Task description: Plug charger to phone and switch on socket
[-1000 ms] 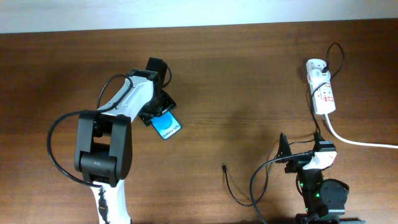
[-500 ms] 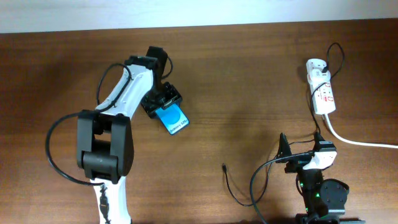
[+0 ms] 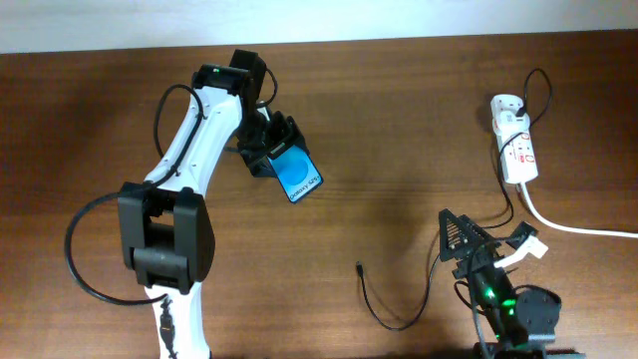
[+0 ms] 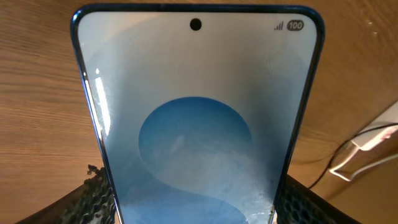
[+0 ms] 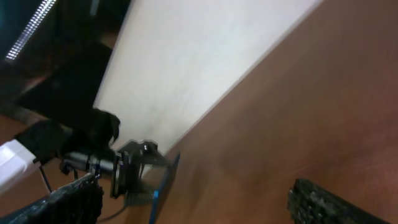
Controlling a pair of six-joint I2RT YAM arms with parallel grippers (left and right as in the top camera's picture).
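My left gripper (image 3: pixel 276 152) is shut on the phone (image 3: pixel 299 177), whose blue screen faces up above the table's left-middle. In the left wrist view the phone (image 4: pixel 198 118) fills the frame between the two black fingers. The charger (image 3: pixel 379 304), a thin black cable, lies on the table at the front middle with its plug tip (image 3: pixel 359 267) free. The socket (image 3: pixel 515 146), a white power strip with red switches, lies at the far right. My right gripper (image 3: pixel 469 242) is open and empty near the front right, tilted up; in its wrist view it sees the phone edge-on (image 5: pixel 163 186).
A thick white cord (image 3: pixel 573 225) runs from the socket off the right edge. A thin black wire (image 3: pixel 543 90) loops by the socket's far end. The pale wall (image 5: pixel 205 56) runs along the table's back edge.
My left gripper has carried the phone to the right and slightly away from me. My right gripper has swung up and tilted, fingers spread.
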